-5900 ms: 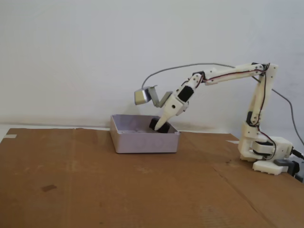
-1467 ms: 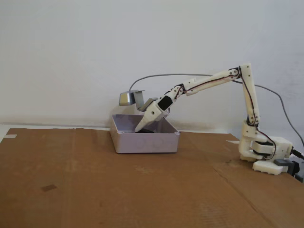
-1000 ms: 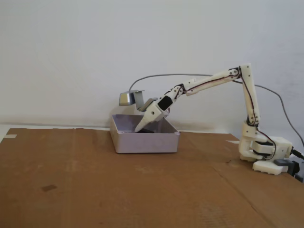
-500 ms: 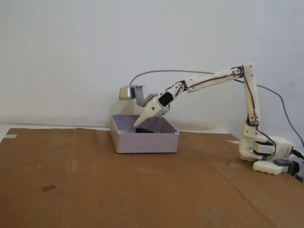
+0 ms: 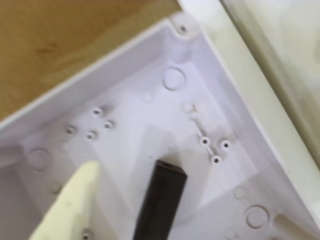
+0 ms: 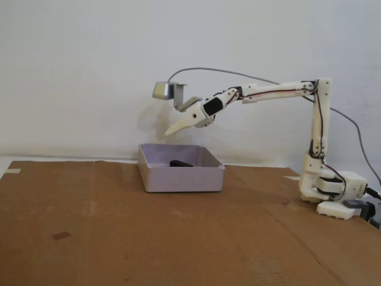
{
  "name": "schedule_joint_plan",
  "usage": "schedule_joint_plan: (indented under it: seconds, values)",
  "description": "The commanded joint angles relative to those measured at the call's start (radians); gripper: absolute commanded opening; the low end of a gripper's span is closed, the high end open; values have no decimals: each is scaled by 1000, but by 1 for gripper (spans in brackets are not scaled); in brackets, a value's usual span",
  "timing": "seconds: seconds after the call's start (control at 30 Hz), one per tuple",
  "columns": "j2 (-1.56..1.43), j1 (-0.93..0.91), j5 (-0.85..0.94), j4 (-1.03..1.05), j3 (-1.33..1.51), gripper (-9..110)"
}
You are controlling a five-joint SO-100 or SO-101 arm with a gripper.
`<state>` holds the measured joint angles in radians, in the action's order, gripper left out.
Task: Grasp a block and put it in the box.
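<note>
The wrist view looks steeply down from close above into the box (image 5: 150,115). The fixed view stands low, well back from the box (image 6: 181,176), facing it side-on across the worktop (image 6: 119,238). Both views share the box.

White plastic arm (image 6: 280,89), black servos, red wiring, grey cable, cream pointed gripper (image 6: 174,129)

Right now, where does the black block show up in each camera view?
Wrist view: the black block lies low and centre on the floor of the box, beside the cream fingertip.
Fixed view: the block lies inside the box, below the raised end effector.
Shared landmark: the white box.
</note>
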<state>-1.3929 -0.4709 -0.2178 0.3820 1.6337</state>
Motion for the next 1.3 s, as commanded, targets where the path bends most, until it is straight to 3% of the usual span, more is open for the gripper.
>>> schedule_joint_plan:
  seconds: [0.0,1.07,1.27]
  values:
    - [-195,32,-6,-44,-63,57]
    - [-463,163,8,-35,-61,56]
    - [-497,184,8,-32,-61,35]
